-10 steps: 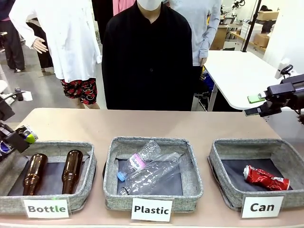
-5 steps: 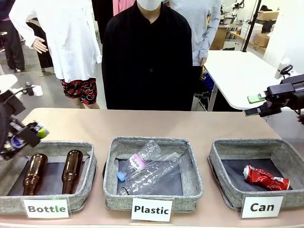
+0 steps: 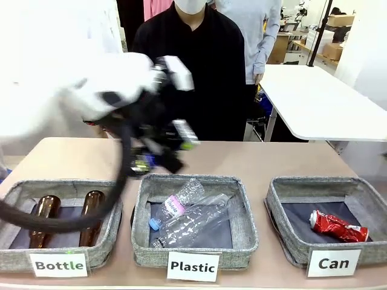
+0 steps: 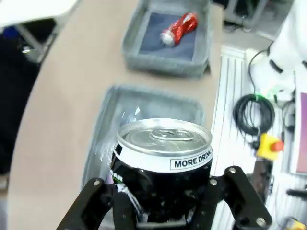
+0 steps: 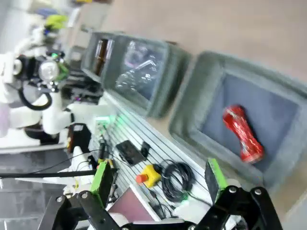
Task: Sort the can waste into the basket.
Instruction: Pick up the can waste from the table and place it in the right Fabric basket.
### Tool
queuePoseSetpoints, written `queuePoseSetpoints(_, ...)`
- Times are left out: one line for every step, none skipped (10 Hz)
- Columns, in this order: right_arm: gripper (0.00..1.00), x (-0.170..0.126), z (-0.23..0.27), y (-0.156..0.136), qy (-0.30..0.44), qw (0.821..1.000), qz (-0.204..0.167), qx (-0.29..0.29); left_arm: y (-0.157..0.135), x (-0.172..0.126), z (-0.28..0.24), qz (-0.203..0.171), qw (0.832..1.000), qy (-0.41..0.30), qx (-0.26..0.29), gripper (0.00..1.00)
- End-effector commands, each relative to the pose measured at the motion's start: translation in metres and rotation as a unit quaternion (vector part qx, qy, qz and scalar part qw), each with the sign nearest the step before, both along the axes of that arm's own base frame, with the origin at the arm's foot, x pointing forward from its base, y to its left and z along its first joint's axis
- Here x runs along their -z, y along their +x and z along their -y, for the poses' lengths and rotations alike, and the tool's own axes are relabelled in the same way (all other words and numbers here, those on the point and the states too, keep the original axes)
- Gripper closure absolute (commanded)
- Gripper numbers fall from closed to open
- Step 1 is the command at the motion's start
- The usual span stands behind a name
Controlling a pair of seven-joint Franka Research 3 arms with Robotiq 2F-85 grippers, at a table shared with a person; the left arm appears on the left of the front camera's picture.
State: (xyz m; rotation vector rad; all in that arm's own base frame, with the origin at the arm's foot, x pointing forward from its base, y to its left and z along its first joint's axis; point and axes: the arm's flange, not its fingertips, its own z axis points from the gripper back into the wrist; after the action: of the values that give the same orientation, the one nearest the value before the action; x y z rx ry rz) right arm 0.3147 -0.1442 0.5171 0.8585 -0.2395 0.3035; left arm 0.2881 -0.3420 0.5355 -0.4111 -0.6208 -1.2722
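Note:
A dark drink can (image 4: 163, 158) with a silver top sits between the fingers of my left gripper (image 4: 163, 188), which is shut on it. In the front view this gripper (image 3: 163, 151) is a blur above the back edge of the "Plastic" basket (image 3: 190, 179). The grey "Can" basket (image 3: 326, 181) stands at the right with a crushed red can (image 3: 338, 226) lying in it; both appear from above in the left wrist view, the basket (image 4: 165, 67) and the red can (image 4: 178, 28). My right gripper (image 5: 158, 184) is open and holds nothing, high up, out beyond the right side of the Can basket (image 5: 206, 72).
The "Bottle" basket (image 3: 60, 184) at the left holds two brown bottles (image 3: 91, 214). Clear plastic bottles (image 3: 187, 217) lie in the middle basket. A person in black (image 3: 187, 72) stands at the far side. Cables and a yellow stop button (image 4: 268, 143) lie below the table's near edge.
My left arm has swung fast from the far left, over the Bottle basket, to the middle above the Plastic basket, carrying the can. The right gripper has left the front view.

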Motion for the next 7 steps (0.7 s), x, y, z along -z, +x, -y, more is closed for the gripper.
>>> queuePoseSetpoints(0.0,-0.006,0.062,-0.046,-0.02,0.996,0.017,0.091,0.058,0.018,0.086,0.005,0.997,-0.012,0.075,1.0)
queuePoseSetpoints(0.0,-0.007,0.096,-0.075,-0.016,0.988,0.035,0.147,0.056,0.022,0.136,0.001,0.993,-0.03,0.114,1.0)
queuePoseSetpoints(0.0,-0.004,0.124,-0.101,-0.012,0.979,0.047,0.197,0.057,0.029,0.184,0.008,0.989,-0.041,0.14,1.0)
queuePoseSetpoints(0.0,0.002,0.144,-0.127,-0.008,0.974,0.051,0.222,0.057,0.04,0.227,-0.005,0.986,-0.045,0.161,1.0)
queuePoseSetpoints(0.0,0.013,0.154,-0.148,-0.001,0.966,0.069,0.248,0.058,0.05,0.263,-0.037,0.982,-0.049,0.177,1.0)
queuePoseSetpoints(0.0,-0.003,0.14,-0.124,-0.004,0.979,0.042,0.198,0.057,0.057,0.288,-0.058,0.978,-0.049,0.194,1.0)
queuePoseSetpoints(0.0,-0.003,0.14,-0.124,-0.004,0.979,0.042,0.198,0.056,0.063,0.305,-0.062,0.979,-0.037,0.188,1.0)
